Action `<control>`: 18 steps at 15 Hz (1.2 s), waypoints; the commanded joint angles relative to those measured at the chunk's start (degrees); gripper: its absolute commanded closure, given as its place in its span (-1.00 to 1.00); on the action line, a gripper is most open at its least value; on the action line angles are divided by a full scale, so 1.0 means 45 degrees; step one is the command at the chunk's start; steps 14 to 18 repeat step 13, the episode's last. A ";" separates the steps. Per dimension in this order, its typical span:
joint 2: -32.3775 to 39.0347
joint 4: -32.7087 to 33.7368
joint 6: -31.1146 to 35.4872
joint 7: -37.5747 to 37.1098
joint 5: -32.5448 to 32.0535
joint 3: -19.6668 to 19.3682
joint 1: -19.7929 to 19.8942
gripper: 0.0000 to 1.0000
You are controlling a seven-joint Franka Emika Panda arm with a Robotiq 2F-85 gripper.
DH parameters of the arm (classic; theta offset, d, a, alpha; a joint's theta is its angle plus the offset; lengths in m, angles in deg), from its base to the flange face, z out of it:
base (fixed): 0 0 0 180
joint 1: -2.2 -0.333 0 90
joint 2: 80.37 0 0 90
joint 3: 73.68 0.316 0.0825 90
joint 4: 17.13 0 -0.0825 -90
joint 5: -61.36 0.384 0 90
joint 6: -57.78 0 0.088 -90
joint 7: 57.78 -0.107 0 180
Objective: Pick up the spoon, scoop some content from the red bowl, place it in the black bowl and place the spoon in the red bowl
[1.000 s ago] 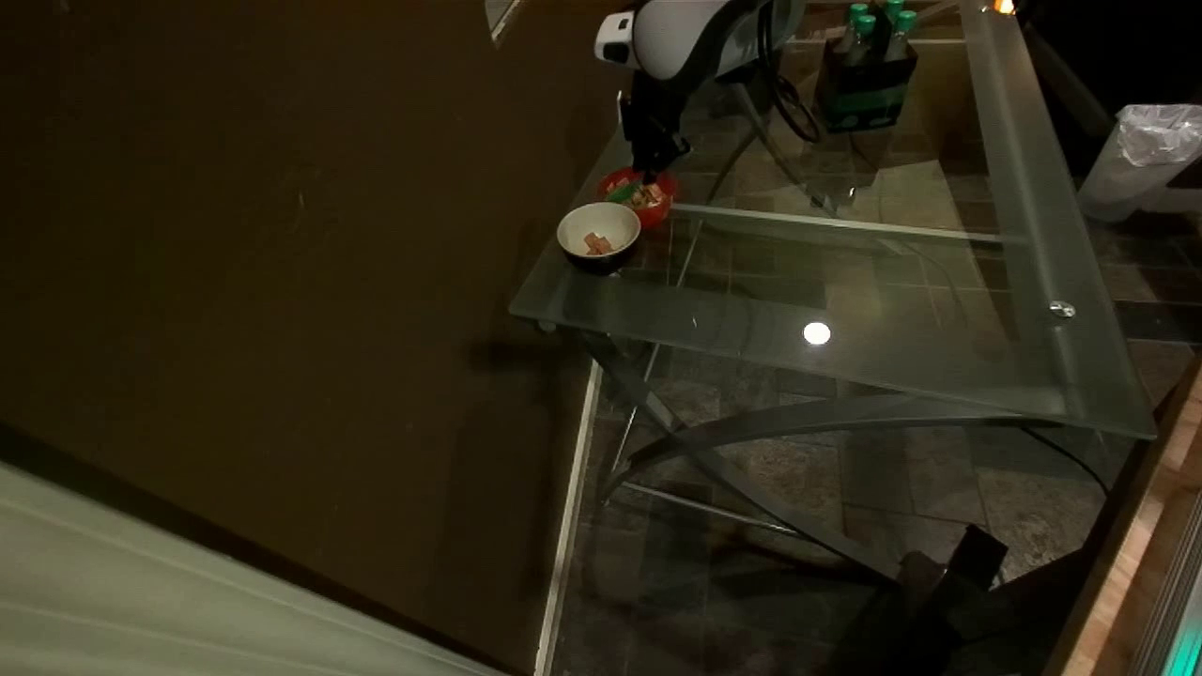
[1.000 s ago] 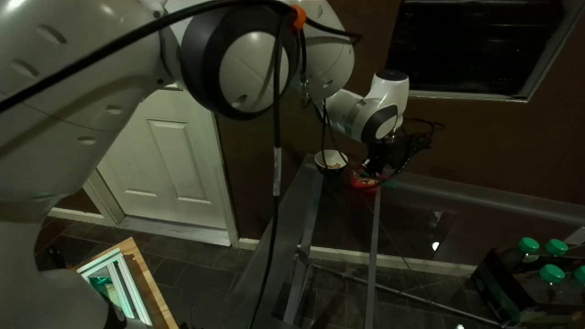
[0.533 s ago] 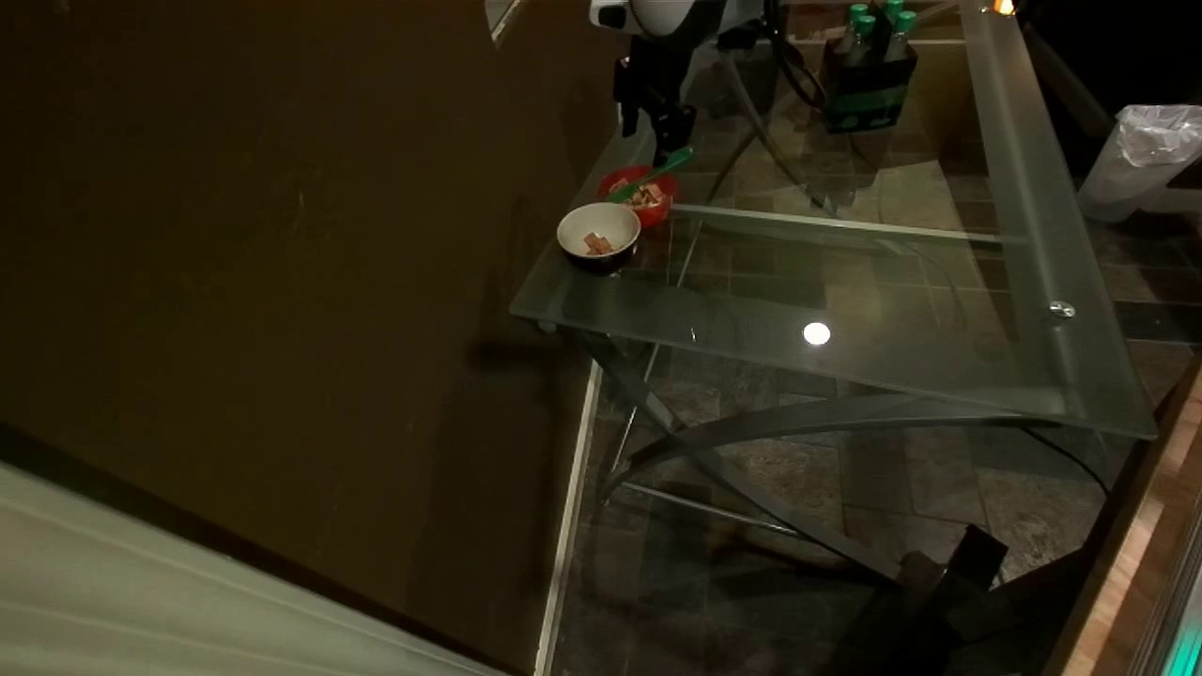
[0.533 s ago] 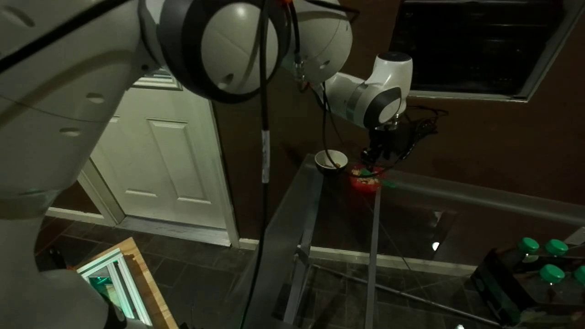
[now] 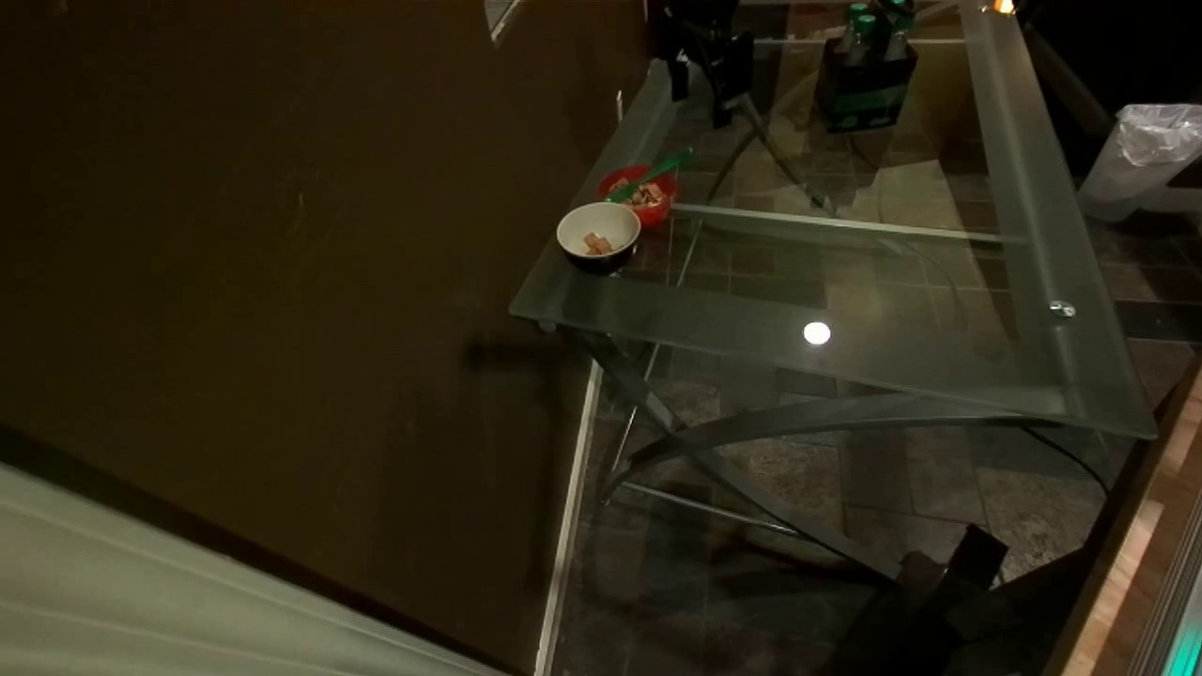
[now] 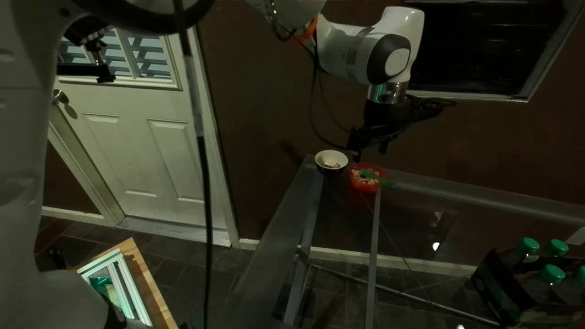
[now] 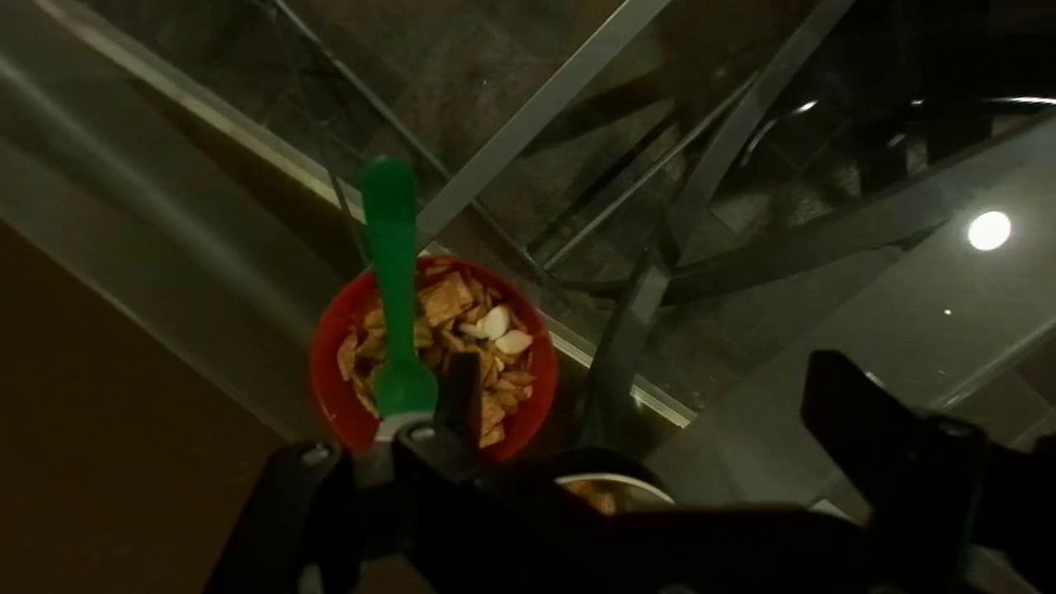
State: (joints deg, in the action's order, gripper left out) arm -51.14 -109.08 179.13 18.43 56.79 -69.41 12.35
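The green spoon rests in the red bowl, its head among brown flakes and pale slices and its handle jutting out over the rim. Beside it, the black bowl has a cream-white inside with a few brown pieces in it. In the wrist view only a strip of the black bowl's rim shows; my gripper hides the rest. My gripper hangs above the bowls, apart from the spoon. Its fingers are spread wide with nothing between them.
Both bowls stand at a corner of the glass table, close to the brown wall. A carton of green-capped bottles stands farther along the table. A cable hangs from the arm near the black bowl.
My gripper has opened, let go of the spoon and risen away from the red bowl. The spoon handle, hidden before, now shows fully. Both bowls have stayed put.
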 commanded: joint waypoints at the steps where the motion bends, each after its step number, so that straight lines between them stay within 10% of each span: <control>1: -0.1738 -0.1996 0.0002 -0.2482 -0.0001 -0.0698 -0.0501 -1.00; 5: -0.3176 -0.3957 0.0723 -0.5252 0.0088 -0.0894 -0.0729 -1.00; 6: -0.1954 -0.2323 0.0045 -0.4058 0.0024 -0.0736 -0.0530 -1.00; 18: -0.2006 -0.2463 0.0081 -0.4191 0.0014 -0.0738 -0.0548 -1.00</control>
